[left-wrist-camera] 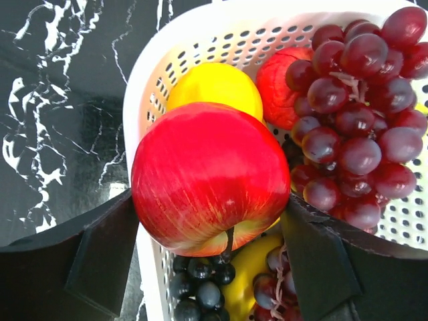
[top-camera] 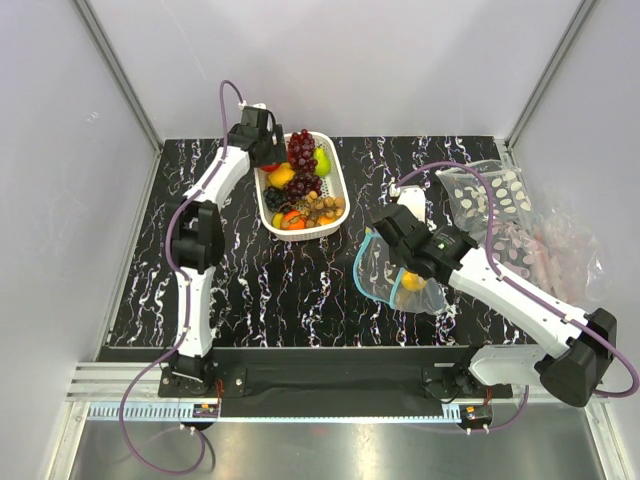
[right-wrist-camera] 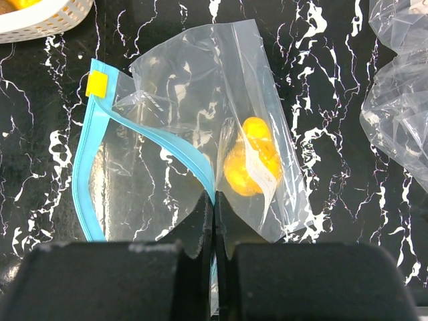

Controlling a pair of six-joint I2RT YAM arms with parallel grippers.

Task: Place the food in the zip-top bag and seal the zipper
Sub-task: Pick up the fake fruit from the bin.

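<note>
Apple (left-wrist-camera: 207,167) tight in left gripper (left-wrist-camera: 210,227) over basket (left-wrist-camera: 167,47); zipper (right-wrist-camera: 85,167) tight in right gripper (right-wrist-camera: 214,204).

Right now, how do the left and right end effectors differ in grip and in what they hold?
The left end effector stands wide around the red apple over the white basket; the right end effector is pinched nearly flat on the zip-top bag at its teal zipper. The left holds a round solid fruit, the right thin clear film. Both are shut on something.
</note>
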